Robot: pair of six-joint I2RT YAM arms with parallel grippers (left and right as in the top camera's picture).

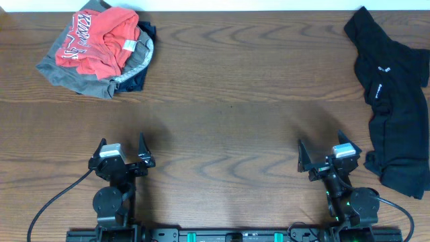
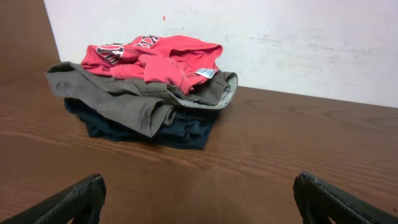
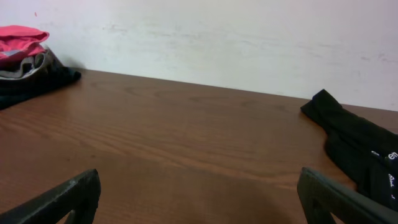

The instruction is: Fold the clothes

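Across the whole overhead view lay the brown wooden table, its grain running side to side. On its right side, from the far edge down toward the near one, sprawled a black garment, unfolded and rumpled, with small white markings on the cloth; the right wrist view caught one end of it flat on the wood. At the far left corner sat a pile of clothes, loosely heaped rather than neatly folded. A grey garment spread widest in the pile, a red shirt with printed lettering was bunched on top of it, and a dark navy piece lay underneath, showing at the front and side. Both heaps were well apart from each other.

Near the front edge, the left gripper rested with its fingers spread wide and nothing between them, the pile straight ahead in its wrist view. The right gripper was likewise splayed and empty, close to the lower part of the black garment but not touching it. A small white tag stuck out of the red shirt
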